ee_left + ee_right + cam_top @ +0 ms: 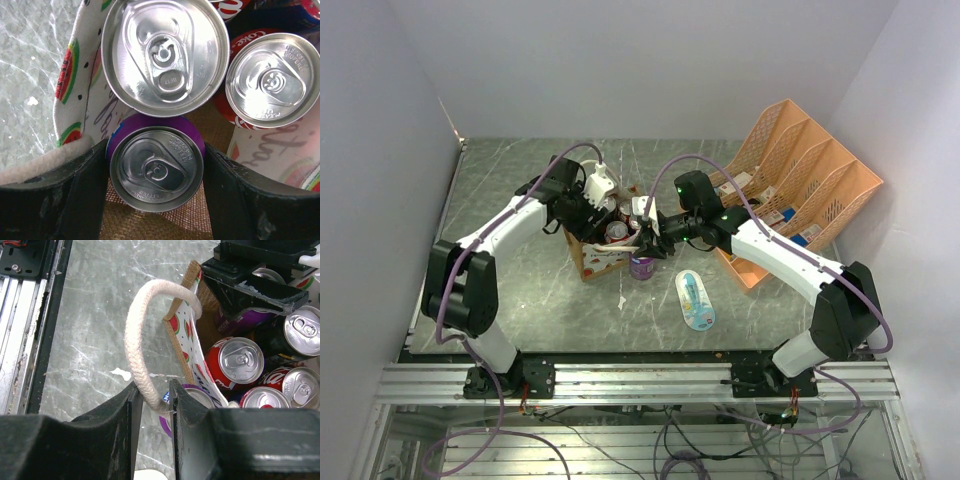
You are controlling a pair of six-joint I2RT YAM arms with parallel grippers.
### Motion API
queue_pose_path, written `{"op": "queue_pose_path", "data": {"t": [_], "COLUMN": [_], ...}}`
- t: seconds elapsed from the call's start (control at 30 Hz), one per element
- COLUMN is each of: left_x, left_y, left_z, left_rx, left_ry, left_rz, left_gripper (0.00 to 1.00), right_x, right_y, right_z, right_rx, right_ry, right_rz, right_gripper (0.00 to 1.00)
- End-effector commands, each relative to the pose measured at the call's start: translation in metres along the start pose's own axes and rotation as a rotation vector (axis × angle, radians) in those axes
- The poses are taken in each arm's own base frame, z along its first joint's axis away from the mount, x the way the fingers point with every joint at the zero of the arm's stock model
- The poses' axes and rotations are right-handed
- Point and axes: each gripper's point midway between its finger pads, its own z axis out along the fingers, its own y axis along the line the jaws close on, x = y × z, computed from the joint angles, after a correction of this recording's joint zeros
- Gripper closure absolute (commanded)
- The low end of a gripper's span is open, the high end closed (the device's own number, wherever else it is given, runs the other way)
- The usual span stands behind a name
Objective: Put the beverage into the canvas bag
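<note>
The canvas bag [592, 256] with watermelon prints stands mid-table and holds several cans. My left gripper [156, 170] reaches down into it, shut on a purple beverage can [156, 167] that stands upright over the bag's woven floor; both fingers touch its sides. In the right wrist view this left gripper [255, 287] and its purple can [250, 320] show at the bag's far end. My right gripper [153, 400] is shut on the bag's white rope handle [140, 340] and holds that side up. A second purple can [642, 266] stands on the table just outside the bag, under the right gripper.
Inside the bag are a large silver-topped can [165, 50] and red Coke cans [272, 80]. An orange mesh organizer [800, 180] stands at the back right. A white and blue oval object [695, 300] lies on the table in front of the right arm.
</note>
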Motion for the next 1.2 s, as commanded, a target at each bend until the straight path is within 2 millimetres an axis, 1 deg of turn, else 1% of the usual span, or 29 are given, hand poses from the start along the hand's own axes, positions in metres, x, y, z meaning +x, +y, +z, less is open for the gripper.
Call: {"op": "queue_pose_path", "data": {"t": [0.0,0.13,0.37,0.43,0.53,0.63,0.97,1.03,1.17], "left_x": [-0.004,-0.003,-0.006,-0.004,0.000,-0.002,-0.010,-0.011,-0.014], "left_y": [0.017,0.017,0.021,0.021,0.019,0.019,0.022,0.022,0.023], "left_z": [0.009,0.009,0.005,0.006,0.007,0.005,-0.009,-0.012,-0.019], "left_rx": [-0.067,-0.063,-0.075,-0.066,-0.056,-0.060,-0.088,-0.090,-0.102], "left_ry": [-0.022,-0.010,0.010,0.024,0.043,0.035,0.015,0.013,0.005], "left_rz": [0.027,0.021,0.012,0.013,0.007,0.006,0.002,0.003,0.005], "left_gripper": [0.71,0.57,0.38,0.35,0.33,0.29,0.17,0.10,0.07], "right_x": [0.003,0.004,0.004,0.004,0.004,0.002,0.001,0.001,0.002], "right_y": [0.000,0.000,-0.001,-0.001,-0.002,-0.002,-0.001,-0.001,0.000], "right_z": [0.002,0.002,0.001,0.001,0.000,-0.001,-0.001,-0.001,-0.001], "right_rx": [0.001,0.003,0.009,0.011,0.013,0.015,0.011,0.010,0.007], "right_ry": [0.013,0.017,0.019,0.020,0.020,0.016,0.014,0.014,0.015], "right_rz": [-0.012,-0.011,-0.012,-0.012,-0.010,-0.012,-0.009,-0.008,-0.009], "right_gripper": [0.73,0.73,0.73,0.73,0.73,0.73,0.73,0.73,0.73]}}
